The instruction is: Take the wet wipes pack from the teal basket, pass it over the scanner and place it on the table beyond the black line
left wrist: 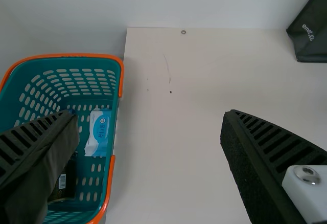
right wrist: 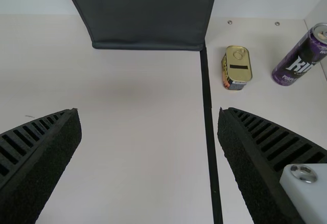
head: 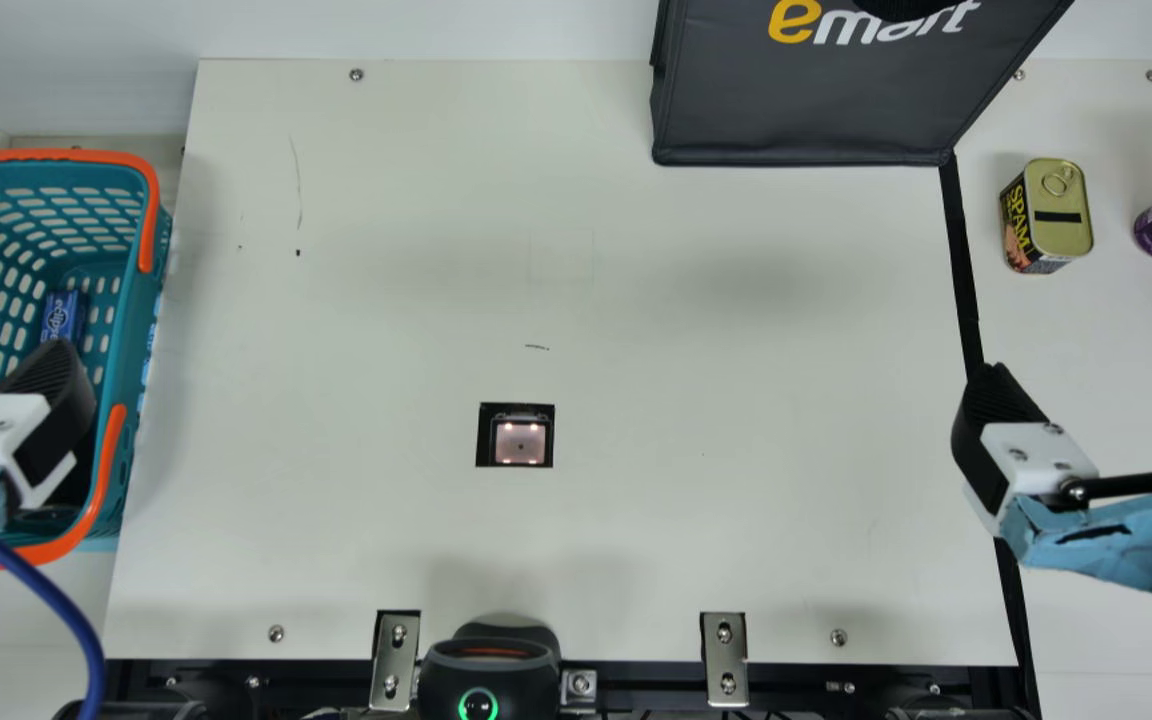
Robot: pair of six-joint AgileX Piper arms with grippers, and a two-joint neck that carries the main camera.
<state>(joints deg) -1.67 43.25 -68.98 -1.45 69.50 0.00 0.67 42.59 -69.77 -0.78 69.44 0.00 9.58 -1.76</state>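
The pick-up seems due: the wet wipes pack [left wrist: 98,133] lies in the teal basket [left wrist: 18,93], nine o'clock from the scanner [head: 520,443]. Left claw [left wrist: 149,114] and right claw [right wrist: 148,110] are spread; the left should align, descend, pinch.

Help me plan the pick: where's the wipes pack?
The left wrist view shows the pack at my left, in the teal basket, by its right wall.
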